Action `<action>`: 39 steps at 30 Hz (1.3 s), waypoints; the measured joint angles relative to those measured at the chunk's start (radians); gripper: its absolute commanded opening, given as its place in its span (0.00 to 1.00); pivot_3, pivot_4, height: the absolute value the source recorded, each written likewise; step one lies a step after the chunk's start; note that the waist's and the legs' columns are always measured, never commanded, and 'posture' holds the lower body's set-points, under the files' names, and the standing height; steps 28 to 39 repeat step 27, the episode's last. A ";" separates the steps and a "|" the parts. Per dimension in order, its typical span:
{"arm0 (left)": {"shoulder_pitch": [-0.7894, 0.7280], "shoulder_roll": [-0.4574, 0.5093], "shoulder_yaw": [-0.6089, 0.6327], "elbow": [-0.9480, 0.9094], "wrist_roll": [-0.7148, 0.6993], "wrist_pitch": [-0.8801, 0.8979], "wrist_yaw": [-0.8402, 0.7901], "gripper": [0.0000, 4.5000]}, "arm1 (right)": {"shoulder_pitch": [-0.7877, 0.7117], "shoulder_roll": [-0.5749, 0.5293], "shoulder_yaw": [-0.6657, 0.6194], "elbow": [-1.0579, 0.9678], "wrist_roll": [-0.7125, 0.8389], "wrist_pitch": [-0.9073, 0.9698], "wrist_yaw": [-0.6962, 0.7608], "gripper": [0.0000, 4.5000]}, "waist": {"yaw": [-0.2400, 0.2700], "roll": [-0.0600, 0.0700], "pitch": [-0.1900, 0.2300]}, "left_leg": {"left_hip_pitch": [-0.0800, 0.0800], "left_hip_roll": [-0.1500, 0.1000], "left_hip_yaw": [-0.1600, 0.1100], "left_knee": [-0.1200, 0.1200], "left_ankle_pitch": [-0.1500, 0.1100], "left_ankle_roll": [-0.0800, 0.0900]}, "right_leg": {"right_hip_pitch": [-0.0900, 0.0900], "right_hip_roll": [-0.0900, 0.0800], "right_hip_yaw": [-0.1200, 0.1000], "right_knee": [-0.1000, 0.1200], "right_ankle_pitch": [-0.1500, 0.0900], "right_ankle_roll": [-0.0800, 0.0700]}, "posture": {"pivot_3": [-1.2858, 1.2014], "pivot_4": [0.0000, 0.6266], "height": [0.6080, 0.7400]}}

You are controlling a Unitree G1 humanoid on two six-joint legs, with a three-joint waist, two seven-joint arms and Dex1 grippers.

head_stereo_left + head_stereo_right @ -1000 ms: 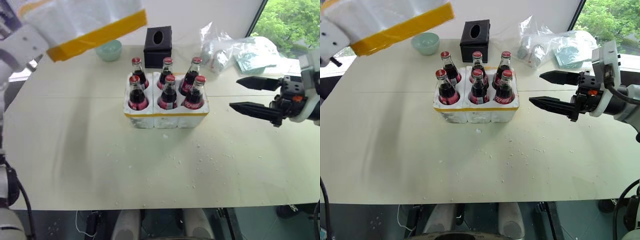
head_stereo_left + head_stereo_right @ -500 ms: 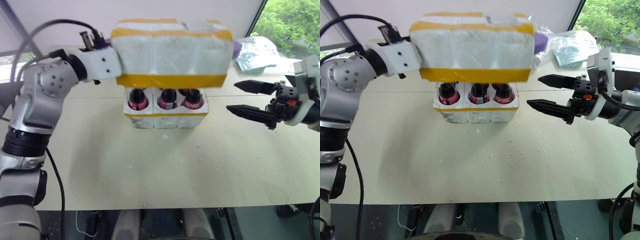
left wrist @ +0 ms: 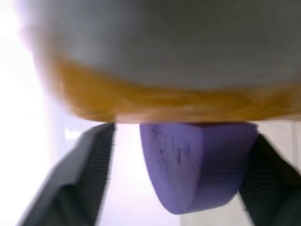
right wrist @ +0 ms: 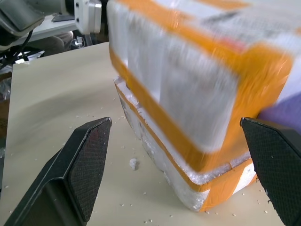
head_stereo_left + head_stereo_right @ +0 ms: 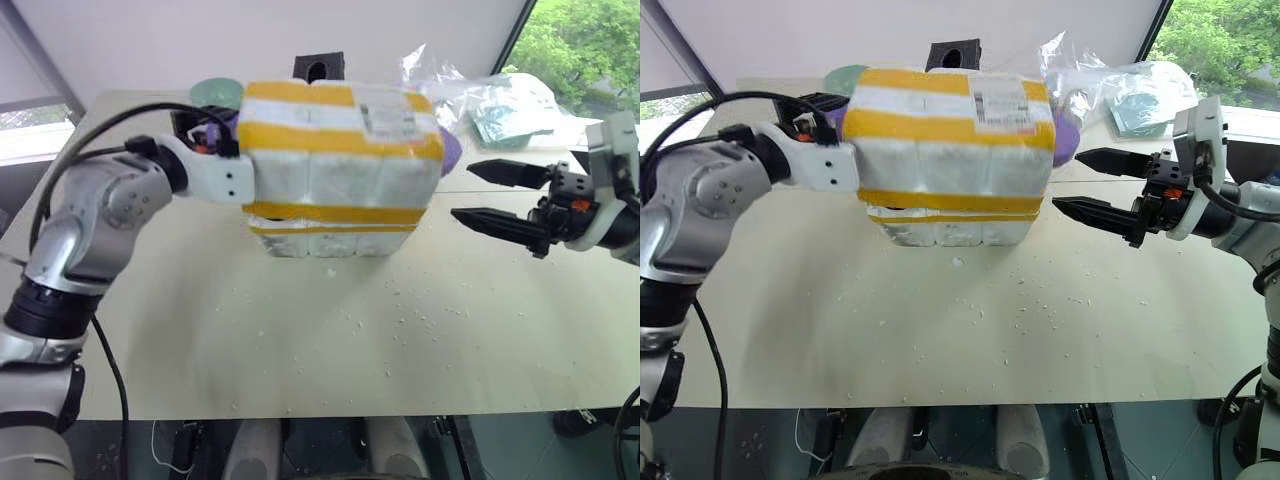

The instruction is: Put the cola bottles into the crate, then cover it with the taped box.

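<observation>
The taped box [image 5: 340, 150], white styrofoam with wide yellow bands and a label on top, sits over the crate [image 5: 330, 240], whose base and thin yellow band show beneath it. The cola bottles are hidden under the box. My left gripper [image 3: 183, 134] is at the box's left end. Its fingers [image 3: 80, 179] stand wide apart around a purple piece [image 3: 197, 165] at the box's end, so it is open. My right gripper [image 5: 462, 190] hovers open just right of the box, fingers pointing at it, touching nothing.
Behind the box stand a black tissue box [image 5: 318, 66] and a pale green bowl [image 5: 215, 92]. Clear plastic bags [image 5: 480, 100] lie at the back right. Styrofoam crumbs [image 5: 400, 300] dot the cream table [image 5: 200, 330] in front of the crate.
My left arm carried the taped box from the upper left across and down onto the crate, covering the bottles. The right gripper has stayed in place, open.
</observation>
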 measured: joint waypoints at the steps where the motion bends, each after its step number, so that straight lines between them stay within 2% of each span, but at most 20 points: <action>1: 0.025 0.008 0.012 -0.017 -0.005 0.007 -0.007 0.99 | 0.000 0.001 0.000 0.003 0.000 -0.001 -0.001 1.00 | 0.000 0.000 0.000 | 0.000 0.000 0.000 0.000 0.000 0.000 | 0.000 0.000 0.000 0.000 0.000 0.000 | 0.52 0.24 0.98; 5: 0.147 0.019 0.102 -0.096 -0.061 0.057 -0.038 0.99 | 0.001 0.004 0.001 0.011 -0.001 -0.004 -0.002 1.00 | -0.001 0.000 0.000 | 0.000 0.000 0.000 0.000 0.000 0.000 | 0.000 0.000 0.000 0.000 0.000 0.000 | 0.52 0.24 0.98; 8: 0.270 0.000 0.224 -0.182 -0.219 0.182 -0.116 0.99 | 0.002 0.004 0.003 0.015 -0.002 -0.007 0.000 1.00 | -0.001 0.000 0.000 | 0.000 0.000 0.000 0.000 0.000 0.000 | 0.000 0.000 0.000 0.000 0.000 0.000 | 0.52 0.24 0.98; 12: 0.355 -0.053 0.432 -0.231 -0.573 0.489 -0.258 0.99 | 0.009 0.003 0.004 0.032 -0.016 -0.010 0.005 1.00 | 0.000 0.000 0.000 | 0.001 0.000 -0.001 0.001 0.000 0.000 | 0.001 0.000 0.000 0.001 0.000 0.000 | 0.52 0.24 0.98; 13: 0.364 -0.057 0.506 -0.239 -0.713 0.606 -0.310 0.99 | 0.013 0.002 0.004 0.033 -0.018 -0.012 0.010 1.00 | 0.000 0.000 0.000 | 0.000 0.000 -0.001 0.001 0.000 0.000 | 0.001 0.000 0.000 0.000 0.000 0.000 | 0.52 0.24 0.98; 14: 0.367 -0.052 0.617 -0.238 -0.903 0.781 -0.375 0.99 | 0.019 -0.003 0.004 0.041 -0.022 -0.014 0.016 1.00 | -0.002 0.000 0.000 | 0.001 0.001 -0.001 0.001 0.000 0.000 | 0.001 0.000 0.000 0.000 0.000 0.000 | 0.52 0.24 0.98; 16: 0.344 -0.011 0.736 -0.209 -1.108 0.976 -0.434 0.99 | 0.027 -0.010 0.003 0.060 -0.032 -0.017 0.027 1.00 | -0.003 0.000 0.000 | 0.001 0.001 -0.001 0.001 0.000 0.000 | 0.001 0.000 0.000 0.001 0.000 0.000 | 0.52 0.24 0.98; 17: 0.303 0.013 0.771 -0.176 -1.166 1.041 -0.431 0.99 | 0.028 -0.014 0.004 0.070 -0.041 -0.018 0.035 1.00 | 0.001 0.000 0.000 | 0.001 0.000 -0.001 0.001 0.000 0.000 | 0.001 0.000 -0.001 0.001 0.000 0.000 | 0.52 0.24 0.98; 19: 0.250 0.059 0.808 -0.123 -1.218 1.100 -0.406 0.99 | 0.033 -0.027 0.006 0.071 -0.047 -0.023 0.060 1.00 | 0.001 0.000 0.000 | 0.004 0.000 -0.001 0.001 0.000 0.000 | 0.004 0.001 0.000 0.000 -0.001 0.000 | 0.52 0.24 0.98; 23: 0.293 0.127 0.818 -0.100 -1.316 1.138 -0.475 0.99 | 0.071 -0.065 0.002 0.069 -0.047 -0.026 0.124 1.00 | -0.003 0.000 0.000 | 0.005 0.001 0.000 -0.001 0.000 0.000 | 0.004 0.000 0.000 -0.001 -0.002 -0.002 | 0.52 0.24 0.98; 26: 0.298 0.157 0.803 -0.086 -1.330 1.124 -0.486 0.99 | 0.076 -0.070 0.002 0.069 -0.048 -0.026 0.135 1.00 | -0.004 0.000 0.000 | 0.005 0.001 0.000 -0.001 0.000 0.000 | 0.004 0.000 0.000 0.000 -0.002 -0.004 | 0.52 0.24 0.98; 39: 0.298 0.163 0.792 -0.085 -1.337 1.117 -0.486 0.99 | 0.077 -0.074 0.002 0.069 -0.050 -0.027 0.135 1.00 | -0.004 0.000 0.000 | 0.005 0.001 0.000 -0.001 0.000 0.000 | 0.004 0.000 0.000 0.000 -0.002 -0.004 | 0.52 0.24 0.98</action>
